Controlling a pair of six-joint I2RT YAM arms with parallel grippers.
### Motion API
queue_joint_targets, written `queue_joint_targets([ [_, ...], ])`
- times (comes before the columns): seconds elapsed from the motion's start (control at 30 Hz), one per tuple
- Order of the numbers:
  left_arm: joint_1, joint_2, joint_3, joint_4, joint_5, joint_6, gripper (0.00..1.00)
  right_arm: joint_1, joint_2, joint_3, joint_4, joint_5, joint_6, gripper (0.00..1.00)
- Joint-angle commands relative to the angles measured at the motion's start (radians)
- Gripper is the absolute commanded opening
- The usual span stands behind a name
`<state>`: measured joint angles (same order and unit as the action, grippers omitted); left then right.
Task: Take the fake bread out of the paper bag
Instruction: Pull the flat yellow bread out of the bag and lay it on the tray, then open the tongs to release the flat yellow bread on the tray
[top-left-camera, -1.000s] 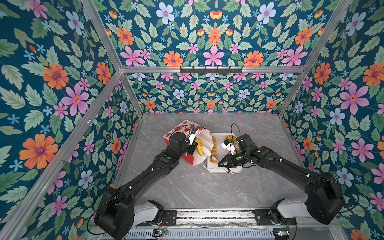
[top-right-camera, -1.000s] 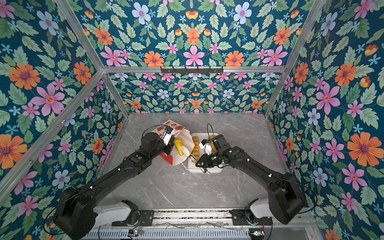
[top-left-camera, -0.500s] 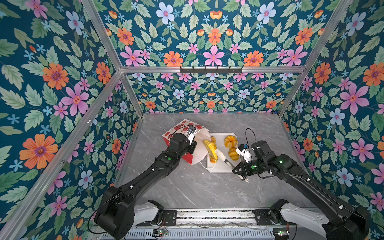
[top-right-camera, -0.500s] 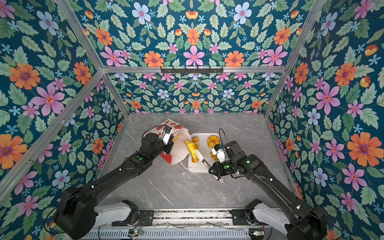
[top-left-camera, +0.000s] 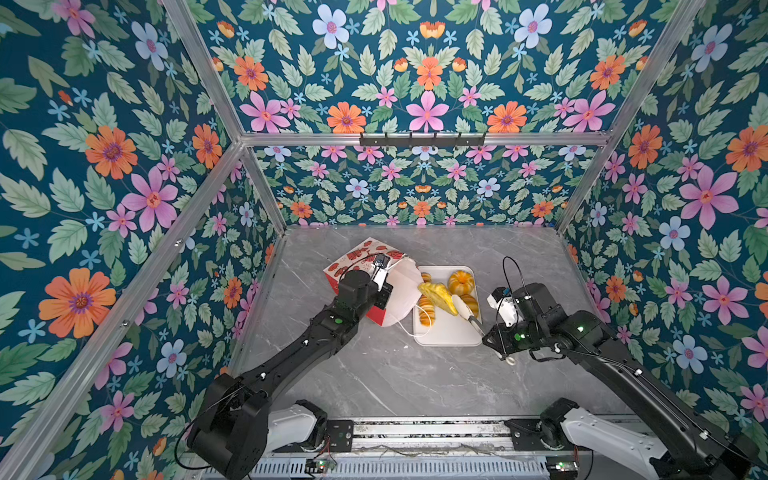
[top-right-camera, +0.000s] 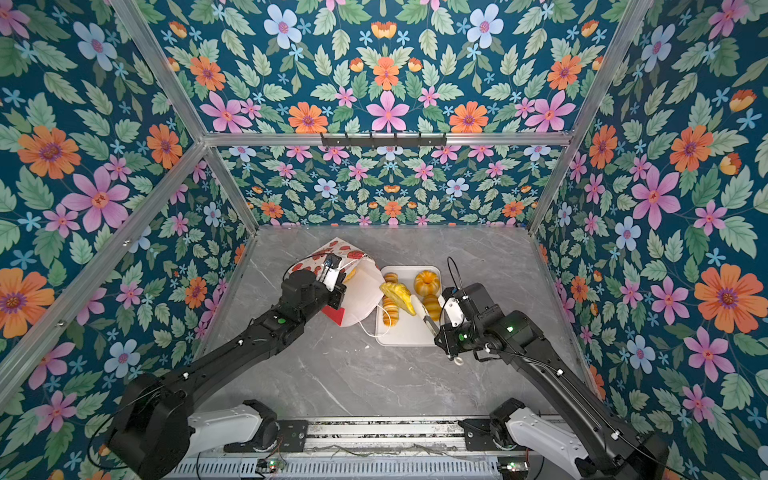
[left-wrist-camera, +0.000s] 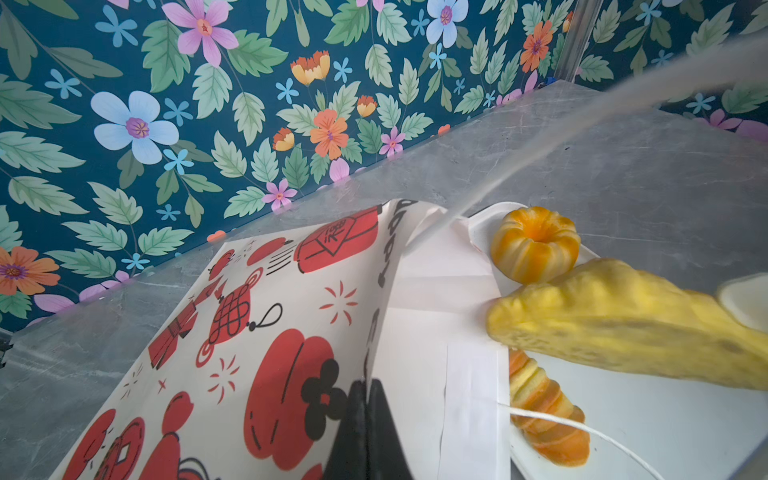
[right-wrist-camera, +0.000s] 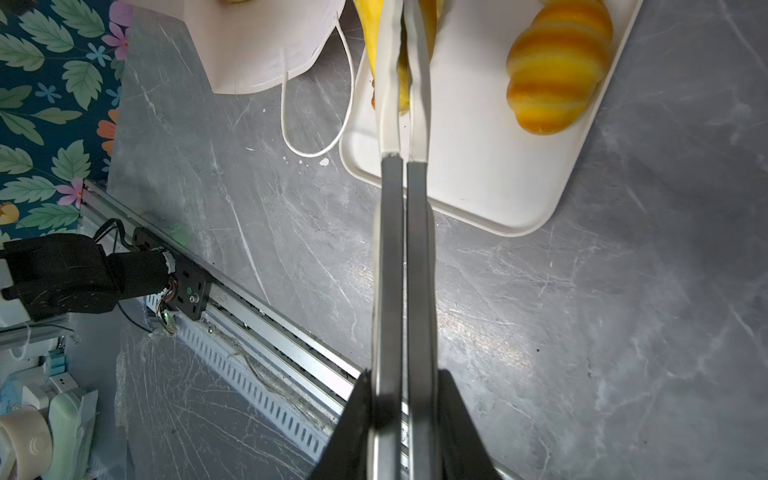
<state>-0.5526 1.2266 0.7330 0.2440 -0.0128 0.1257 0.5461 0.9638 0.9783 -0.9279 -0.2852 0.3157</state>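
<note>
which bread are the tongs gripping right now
The pale yellow wedge-shaped pastry: the tongs pinch it, while the pumpkin bun and the orange-striped pieces lie free on the white tray.

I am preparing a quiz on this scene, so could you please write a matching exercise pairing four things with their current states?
Things:
1. paper bag
2. yellow pastry
3. pumpkin-shaped bun
4. tongs

States:
A. resting on the white tray
B. held in the right gripper
C. pinched at its rim by the left gripper
D. clamped between the tongs' tips

Pairs: 1-C, 2-D, 3-A, 4-B.
</note>
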Motion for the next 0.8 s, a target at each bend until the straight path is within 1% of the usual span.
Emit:
queue_joint_targets([
  [0.0, 0.0, -0.001, -0.003, 0.043, -0.013, -0.013, 0.0, 0.001, -0.012, 0.01, 0.011, -0.009, 0.012, 0.14],
  [0.23, 0.002, -0.009, -0.009, 0.055, -0.025, -0.01, 0.0, 0.001, -0.05, 0.02, -0.013, -0.008, 0.031, 0.14],
  [0.53, 0.002, -0.012, -0.018, 0.063, -0.029, -0.013, 0.0, 0.0, -0.074, 0.028, -0.048, 0.027, 0.036, 0.14],
  [0.6, 0.002, -0.013, -0.018, 0.064, -0.027, -0.012, 0.0, 0.0, -0.066, 0.017, -0.041, 0.026, 0.032, 0.14],
  [0.7, 0.003, -0.012, -0.018, 0.067, -0.029, -0.011, 0.0, 0.0, -0.037, -0.023, 0.01, -0.02, 0.028, 0.15],
  [0.77, 0.003, -0.012, -0.018, 0.069, -0.029, -0.012, 0.0, 0.0, -0.022, -0.045, 0.041, -0.004, 0.035, 0.16],
])
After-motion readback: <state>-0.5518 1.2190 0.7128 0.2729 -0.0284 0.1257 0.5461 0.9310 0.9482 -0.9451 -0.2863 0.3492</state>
